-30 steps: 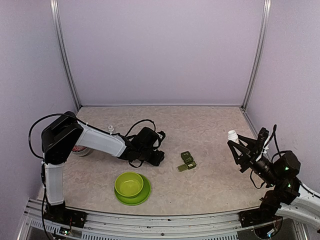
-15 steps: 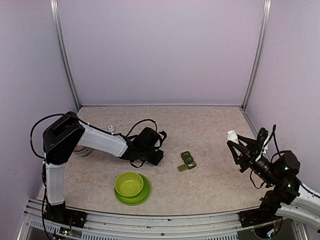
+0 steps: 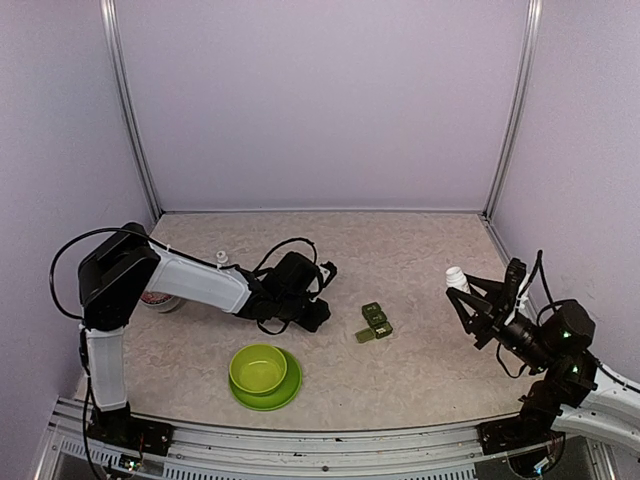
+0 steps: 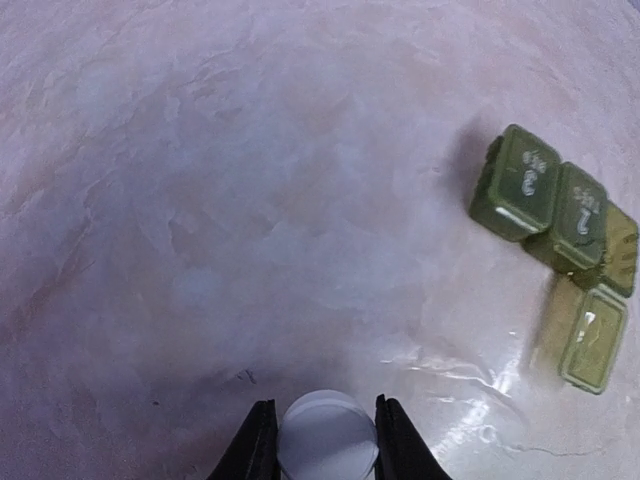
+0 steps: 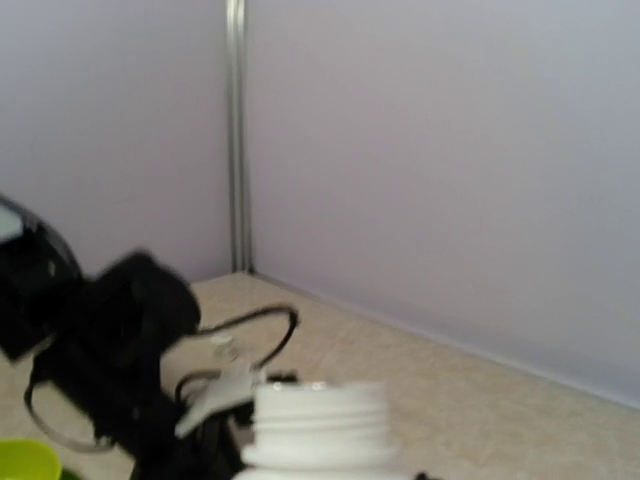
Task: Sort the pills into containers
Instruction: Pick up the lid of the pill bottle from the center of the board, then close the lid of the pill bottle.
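Note:
The dark green pill box [image 3: 375, 322] lies mid-table; in the left wrist view [image 4: 560, 205] two of its compartments are shut and the end lid [image 4: 594, 350] is flipped open. My left gripper [image 3: 316, 313] sits low just left of the box, shut on a small white round cap [image 4: 328, 445]. My right gripper [image 3: 478, 305] is raised at the right, shut on an uncapped white pill bottle [image 3: 456, 276]. The bottle's threaded neck fills the bottom of the right wrist view [image 5: 320, 425]. No loose pills show.
A lime-green bowl [image 3: 258, 367] on its plate [image 3: 287, 394] stands near the front, left of centre. A small jar [image 3: 160, 300] and a small white object [image 3: 222, 257] sit behind the left arm. Black cables loop over the left wrist.
My right gripper has carried the white bottle a little left and forward. The left arm has shifted only slightly.

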Tool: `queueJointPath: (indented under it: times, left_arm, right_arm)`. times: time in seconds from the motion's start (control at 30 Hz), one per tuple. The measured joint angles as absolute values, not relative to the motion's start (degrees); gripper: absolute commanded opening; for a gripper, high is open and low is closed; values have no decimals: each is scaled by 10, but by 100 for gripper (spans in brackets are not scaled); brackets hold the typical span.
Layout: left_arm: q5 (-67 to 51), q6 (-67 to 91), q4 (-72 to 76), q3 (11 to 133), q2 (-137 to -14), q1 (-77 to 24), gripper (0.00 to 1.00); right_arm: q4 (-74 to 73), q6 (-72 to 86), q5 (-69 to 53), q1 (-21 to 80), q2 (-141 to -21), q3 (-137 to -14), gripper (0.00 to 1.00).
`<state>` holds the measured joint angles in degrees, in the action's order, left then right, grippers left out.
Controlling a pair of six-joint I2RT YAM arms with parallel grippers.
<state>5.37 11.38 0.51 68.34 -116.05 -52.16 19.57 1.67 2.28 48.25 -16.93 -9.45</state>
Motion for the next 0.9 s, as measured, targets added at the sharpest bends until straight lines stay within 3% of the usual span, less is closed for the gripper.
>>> queueJointPath:
  times: [0.43, 0.9]
  left_arm:
    - [-109, 125, 37, 673, -993, -560, 25]
    - [-224, 193, 88, 693, -971, -605, 26]
  right_arm:
    - [201, 24, -51, 483, -237, -95, 0]
    - [236, 26, -88, 492, -297, -112, 0]
